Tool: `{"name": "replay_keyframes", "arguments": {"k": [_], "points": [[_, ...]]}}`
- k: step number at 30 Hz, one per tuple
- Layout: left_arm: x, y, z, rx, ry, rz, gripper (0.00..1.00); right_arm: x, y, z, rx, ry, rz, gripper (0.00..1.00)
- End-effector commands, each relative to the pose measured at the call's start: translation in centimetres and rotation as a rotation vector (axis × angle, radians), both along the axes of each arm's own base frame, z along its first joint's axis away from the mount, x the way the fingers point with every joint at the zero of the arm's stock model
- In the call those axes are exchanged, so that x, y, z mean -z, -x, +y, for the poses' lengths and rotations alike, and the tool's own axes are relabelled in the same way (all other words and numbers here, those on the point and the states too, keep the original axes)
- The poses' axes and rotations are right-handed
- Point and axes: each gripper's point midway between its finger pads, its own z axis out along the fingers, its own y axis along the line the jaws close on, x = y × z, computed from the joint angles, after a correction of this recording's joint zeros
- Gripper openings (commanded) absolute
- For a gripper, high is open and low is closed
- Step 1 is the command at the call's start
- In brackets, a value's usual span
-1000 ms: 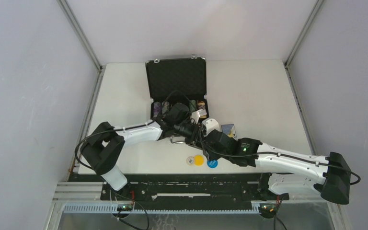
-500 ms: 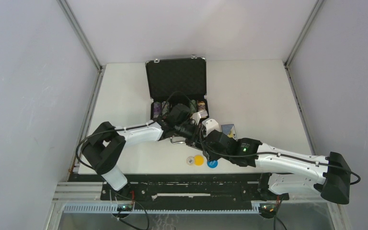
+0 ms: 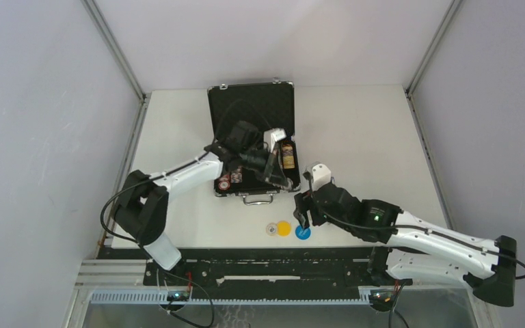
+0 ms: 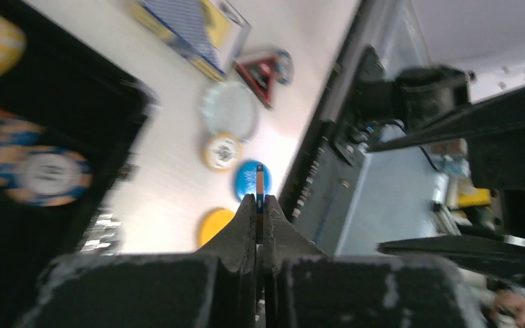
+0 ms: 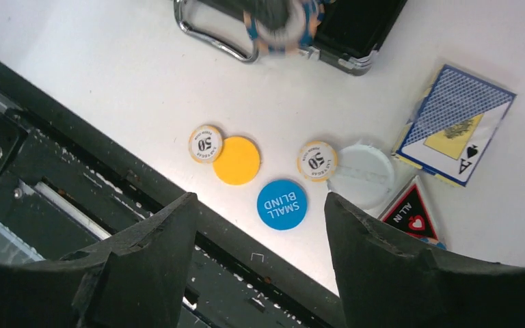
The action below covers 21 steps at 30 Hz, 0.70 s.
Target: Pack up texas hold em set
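The black briefcase [image 3: 251,113] lies open at the table's middle, with chip stacks [image 3: 288,156] in its tray. My left gripper [image 3: 278,179] hovers over the case's front right corner, shut on one orange-and-blue poker chip [image 4: 260,179] held edge-on. That chip [image 5: 284,24] also shows beside the metal handle [image 5: 212,37]. My right gripper [image 5: 260,198] hangs open and empty above the blue button [image 5: 281,203]. Around it lie the yellow button [image 5: 236,160], the white button [image 5: 362,176], two loose chips [image 5: 206,143], the triangle token [image 5: 413,215] and the card deck [image 5: 454,123].
The table's near edge and the black rail [image 5: 75,198] run just below the buttons. Grey walls enclose the table [image 3: 355,130] on three sides. The right forearm [image 3: 424,236] crosses the near right corner.
My left gripper has shut on a chip and swung back over the case. My right arm has risen a little and opened its jaws wider.
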Motion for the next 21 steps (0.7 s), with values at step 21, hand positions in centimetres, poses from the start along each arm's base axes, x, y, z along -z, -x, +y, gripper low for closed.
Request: {"name": "replay_keyframes", "arguments": {"k": [21], "points": [[1.3,-8.6,10.7,0.128,-0.387,-0.878,0.00,3.2,-7.8,1.6,-0.024,-0.014,0.098,0.74]]}}
